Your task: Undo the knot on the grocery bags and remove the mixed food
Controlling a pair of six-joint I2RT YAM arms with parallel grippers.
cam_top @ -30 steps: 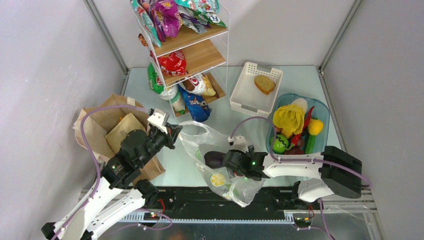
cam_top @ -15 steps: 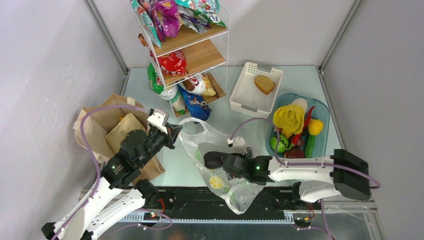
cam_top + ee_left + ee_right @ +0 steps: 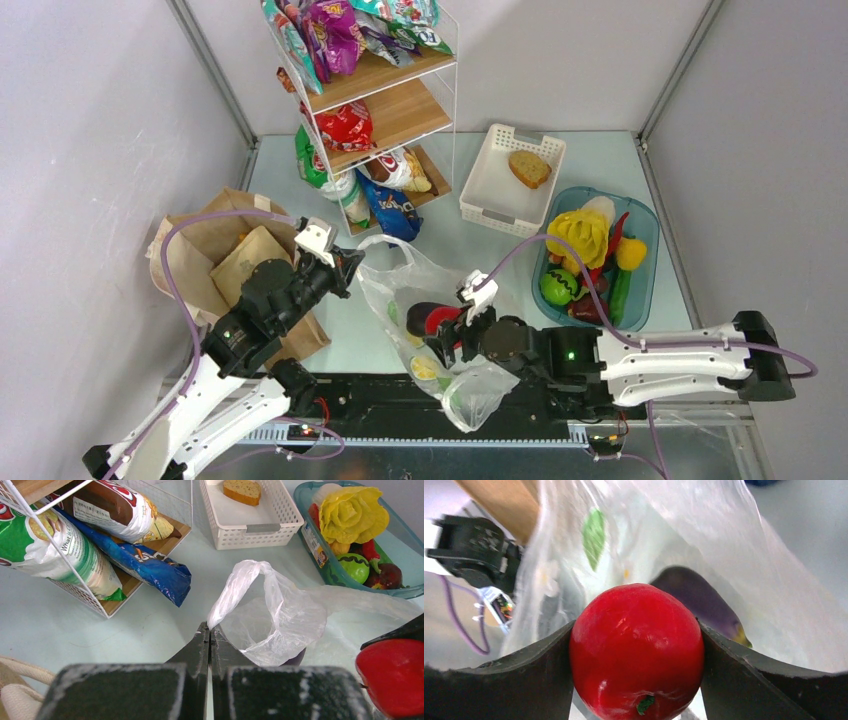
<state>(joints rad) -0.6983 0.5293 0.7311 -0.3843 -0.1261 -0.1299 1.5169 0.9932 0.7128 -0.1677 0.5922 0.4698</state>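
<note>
The clear plastic bag (image 3: 455,385) with lemon-slice prints lies open at the table's front middle. My left gripper (image 3: 209,629) is shut on its loop handle (image 3: 235,587) and holds it up. My right gripper (image 3: 636,630) is raised above the open bag, shut on a red tomato (image 3: 636,647), also visible from above as the tomato (image 3: 441,320). A purple eggplant (image 3: 704,602) lies in the bag, below the tomato. The brown paper bag (image 3: 200,250) sits at the left, under the left arm.
A blue-tinted tub (image 3: 645,235) with yellow, green and red produce stands at the right. A white basket (image 3: 490,185) holding a bread slice sits behind it. A wire shelf (image 3: 375,110) of snack packets stands at the back.
The right arm has risen out of the plastic bag, and its jaws now hold the red tomato. The bag's bottom shifted slightly left. The left arm has stayed still.
</note>
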